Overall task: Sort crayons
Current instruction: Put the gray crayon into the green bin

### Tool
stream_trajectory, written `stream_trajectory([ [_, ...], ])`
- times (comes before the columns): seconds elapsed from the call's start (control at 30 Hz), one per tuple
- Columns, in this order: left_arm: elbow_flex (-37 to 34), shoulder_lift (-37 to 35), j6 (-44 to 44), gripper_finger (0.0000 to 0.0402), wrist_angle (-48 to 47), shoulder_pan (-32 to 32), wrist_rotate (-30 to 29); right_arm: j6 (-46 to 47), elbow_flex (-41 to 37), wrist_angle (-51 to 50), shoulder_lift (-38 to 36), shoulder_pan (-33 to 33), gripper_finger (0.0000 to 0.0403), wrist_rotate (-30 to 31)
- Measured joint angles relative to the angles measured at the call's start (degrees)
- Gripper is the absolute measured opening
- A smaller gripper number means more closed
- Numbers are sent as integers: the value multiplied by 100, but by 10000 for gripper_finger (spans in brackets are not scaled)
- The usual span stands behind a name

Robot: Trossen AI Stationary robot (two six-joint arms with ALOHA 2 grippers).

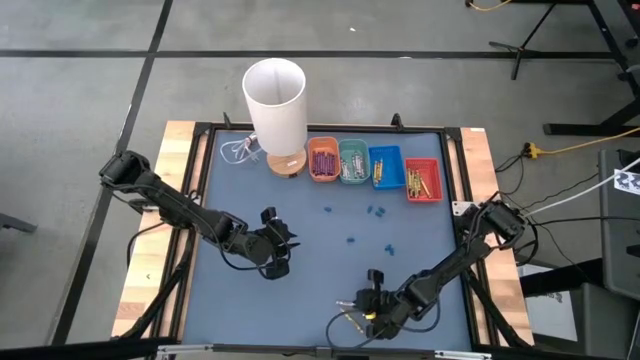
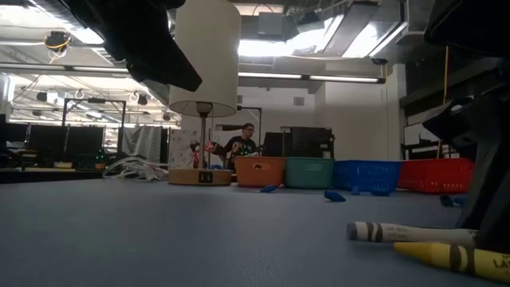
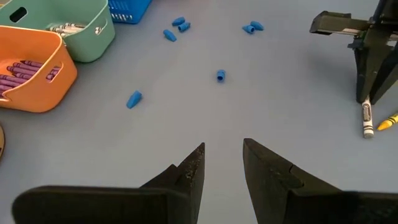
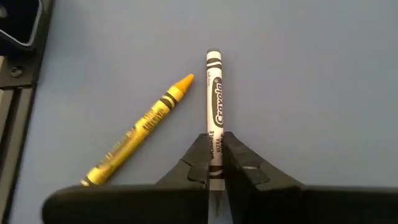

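Note:
A white crayon (image 4: 215, 93) and a yellow crayon (image 4: 140, 130) lie side by side on the blue mat near the table's near edge; both also show in the low view, white (image 2: 414, 233) and yellow (image 2: 454, 257). My right gripper (image 4: 216, 163) is shut on the white crayon; it shows in the high view (image 1: 365, 308) too. My left gripper (image 3: 222, 158) is open and empty over the mat left of centre (image 1: 275, 248). Four small trays, orange (image 1: 322, 160), green (image 1: 352, 160), blue (image 1: 385, 167) and red (image 1: 422, 180), hold sorted crayons. My right gripper pinches the white crayon between its two fingers at the end nearest the wrist (image 4: 215, 144). The fingers come from above, slanting down, roughly in line with the crayon. The crayon's free length (image 2: 374, 231) lies flat on the mat.
A tall white cylinder (image 1: 275, 100) on a wooden base stands at the far left beside the trays. Small blue bits (image 1: 375, 212) lie scattered mid-mat. The mat's black frame (image 4: 15, 93) runs close to the yellow crayon. A person (image 2: 241, 142) shows in the room beyond.

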Motion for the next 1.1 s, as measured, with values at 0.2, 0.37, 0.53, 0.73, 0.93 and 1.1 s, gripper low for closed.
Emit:
stream_trajectory([
  [0.2, 0, 0, 0, 94, 0, -1, -2, -456, -39, -518, -302, -25, 25, 392],
  [0.37, 0, 0, 4, 94, 0, -2, -2, -604, -27, -1408, -851, -282, 17, 846],
  [0.53, 0, 0, 4, 94, 2, 0, -4, -606, -23, -2317, -1292, -802, 22, 1488],
  [0.73, 0, 0, 7, 94, 89, -2, -8, -606, -20, -2643, -1510, -1769, 22, 2264],
  [0.93, 0, 0, 11, 94, 253, -1, -11, -608, -13, -2698, -1501, -2937, 23, 2600],
  [1.1, 0, 0, 13, 94, 278, -1, -11, -608, -13, -2695, -1494, -3854, 23, 2594],
])
